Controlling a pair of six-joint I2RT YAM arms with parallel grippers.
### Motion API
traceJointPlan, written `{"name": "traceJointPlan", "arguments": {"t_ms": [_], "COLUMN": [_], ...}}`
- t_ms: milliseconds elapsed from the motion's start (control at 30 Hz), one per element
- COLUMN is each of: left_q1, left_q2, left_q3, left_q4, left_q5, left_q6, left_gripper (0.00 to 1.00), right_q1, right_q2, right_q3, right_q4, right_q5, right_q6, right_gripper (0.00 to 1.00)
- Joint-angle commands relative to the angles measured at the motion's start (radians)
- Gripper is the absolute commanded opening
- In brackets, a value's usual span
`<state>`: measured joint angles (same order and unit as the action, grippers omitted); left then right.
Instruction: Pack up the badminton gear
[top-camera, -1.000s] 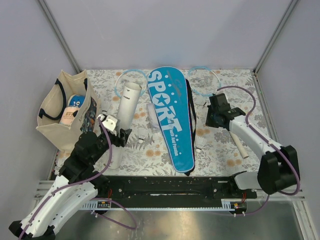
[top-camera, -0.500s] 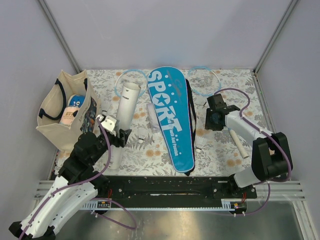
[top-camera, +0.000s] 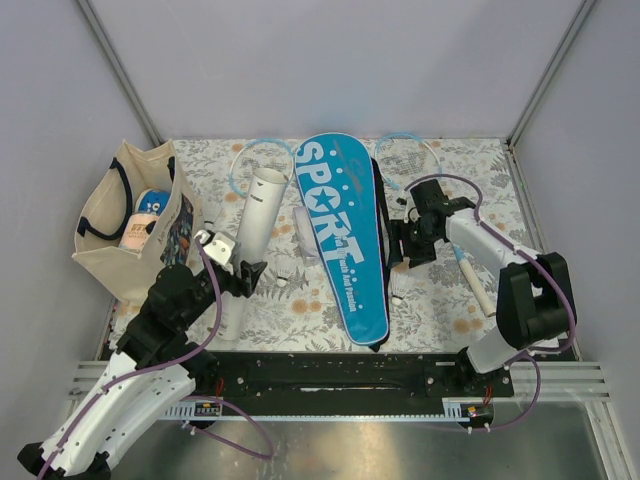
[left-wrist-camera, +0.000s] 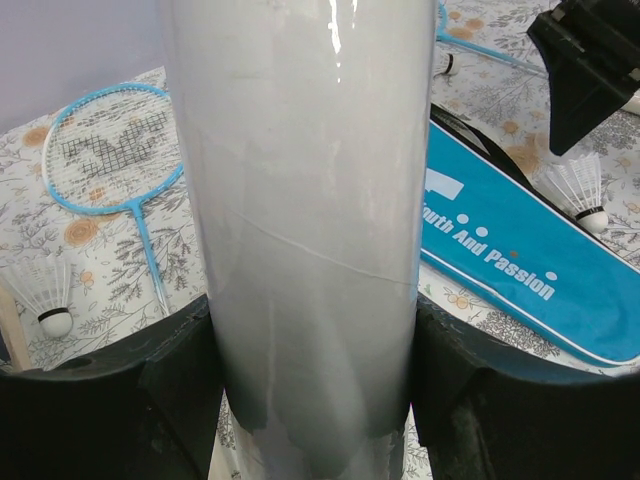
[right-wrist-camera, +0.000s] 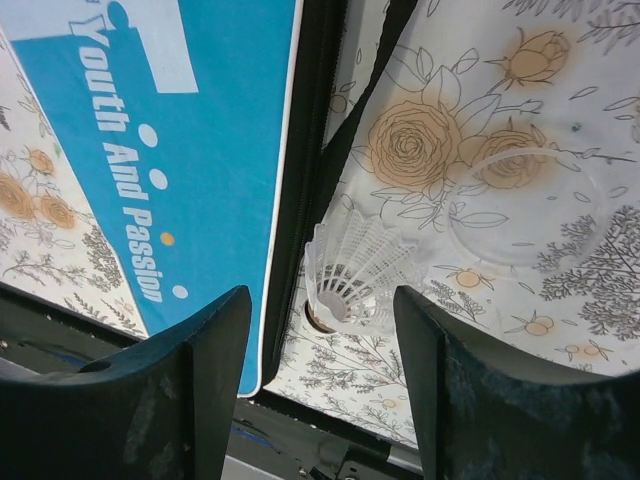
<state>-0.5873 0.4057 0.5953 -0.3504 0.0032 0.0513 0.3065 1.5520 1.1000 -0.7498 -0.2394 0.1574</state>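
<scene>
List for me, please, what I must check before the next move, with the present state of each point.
1. Is the right gripper open? Ok, its jaws stand apart.
2. Is the shuttlecock between them? Ok, it lies centred in the right wrist view, untouched.
3. Is there room beside the blue cover? Not ok. The shuttlecock lies close by the cover's black edge, so one finger may catch it.
4. Does the left gripper hold the white tube? Ok, a finger presses each side.
5. Is the tube's end open to take shuttlecocks? Cannot tell.
</scene>
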Motion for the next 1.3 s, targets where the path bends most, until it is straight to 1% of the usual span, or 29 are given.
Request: {"name": "traceJointPlan", "arguments": {"t_ms": [0,67,167,267,333,400,533,600,633,667,733,833,867,1067,1133,1200,1267], "left_q1": [-0.002,-0.002,0.000,0.000,-0.002,-0.002,-0.002,-0.002,0.000,-0.002,-0.002,-0.002,-0.002,0.000,-0.002,0.000,-0.002], "left_q2": [-0.001,0.001,0.002,0.002,0.004,0.004,0.010,0.012,0.012,0.012,0.013,0.013,0.012,0.021,0.027,0.031,0.042], "left_q3": [0.014,0.012,0.014,0.015,0.015,0.015,0.015,0.015,0.017,0.015,0.015,0.015,0.014,0.011,0.008,0.000,0.000], "left_q4": [0.065,0.065,0.065,0.067,0.067,0.067,0.067,0.067,0.067,0.068,0.067,0.067,0.068,0.070,0.077,0.086,0.091], "left_q5": [0.043,0.044,0.046,0.050,0.052,0.055,0.060,0.064,0.064,0.063,0.064,0.070,0.070,0.098,0.119,0.136,0.142], "left_q6": [-0.011,-0.013,-0.014,-0.014,-0.015,-0.016,-0.016,-0.016,-0.016,-0.016,-0.016,-0.016,-0.016,-0.011,-0.008,-0.004,-0.004], "left_gripper": [0.44,0.44,0.44,0.44,0.44,0.44,0.44,0.44,0.44,0.44,0.44,0.44,0.44,0.44,0.44,0.44,0.44], "right_q1": [-0.003,-0.003,-0.003,-0.001,-0.001,-0.003,-0.003,-0.003,-0.003,-0.003,-0.003,-0.003,-0.003,-0.003,-0.003,-0.001,0.003], "right_q2": [0.043,0.065,0.072,0.068,0.072,0.092,0.106,0.096,0.091,0.080,0.051,-0.009,-0.032,-0.157,-0.202,-0.257,-0.303], "right_q3": [0.035,0.035,0.026,0.015,0.015,0.032,0.020,0.006,0.003,0.001,0.004,0.027,0.044,0.135,0.161,0.170,0.172], "right_q4": [-0.046,-0.046,-0.046,-0.049,-0.062,-0.091,-0.105,-0.105,-0.103,-0.103,-0.109,-0.128,-0.135,-0.160,-0.119,-0.030,0.062], "right_q5": [-0.095,-0.107,-0.136,-0.141,-0.143,-0.141,-0.112,-0.107,-0.103,-0.095,-0.086,-0.080,-0.075,-0.069,-0.116,-0.190,-0.222], "right_q6": [-0.055,-0.061,-0.067,-0.070,-0.070,-0.074,-0.076,-0.076,-0.076,-0.075,-0.065,-0.050,-0.044,0.008,0.036,0.086,0.164], "right_gripper": [0.69,0.68,0.64,0.57,0.46,0.40,0.36,0.32,0.28,0.20,0.11,0.01,0.00,0.00,0.00,0.00,0.00]}}
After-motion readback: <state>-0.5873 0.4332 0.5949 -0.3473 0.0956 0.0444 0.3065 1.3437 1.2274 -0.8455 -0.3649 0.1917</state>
